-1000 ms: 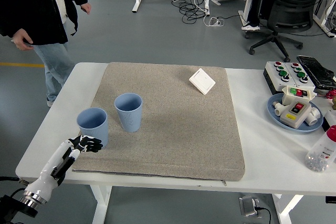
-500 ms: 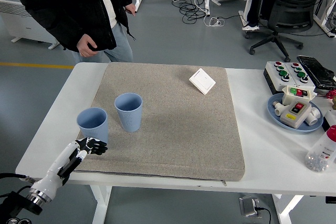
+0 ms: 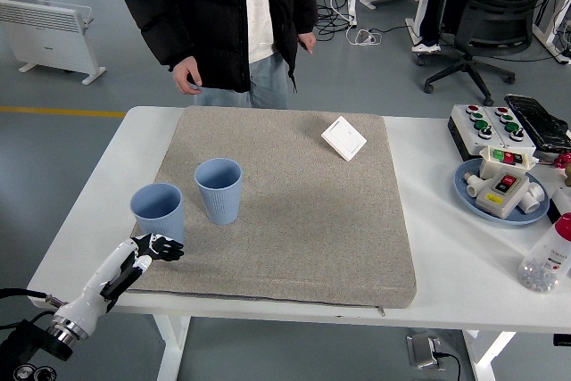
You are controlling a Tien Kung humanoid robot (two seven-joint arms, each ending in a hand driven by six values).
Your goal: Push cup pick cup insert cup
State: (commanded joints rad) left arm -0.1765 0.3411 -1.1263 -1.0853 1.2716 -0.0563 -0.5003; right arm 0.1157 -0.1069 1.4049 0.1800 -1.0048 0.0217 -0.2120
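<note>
Blue cups (image 3: 159, 211) (image 3: 219, 189) upright at mat's (image 3: 294, 220) left edge — left hand (image 3: 156, 246) just below, grasp unclear

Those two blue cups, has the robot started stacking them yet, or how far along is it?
Barely begun. Both cups stand upright and apart on the grey mat: the near cup at its left edge, the other cup just beside it, neither inside the other. The left hand sits low just in front of the near cup, holding nothing. Pushing, lifting and nesting all look left to do. A person stands at the far side, hands off the table.
</note>
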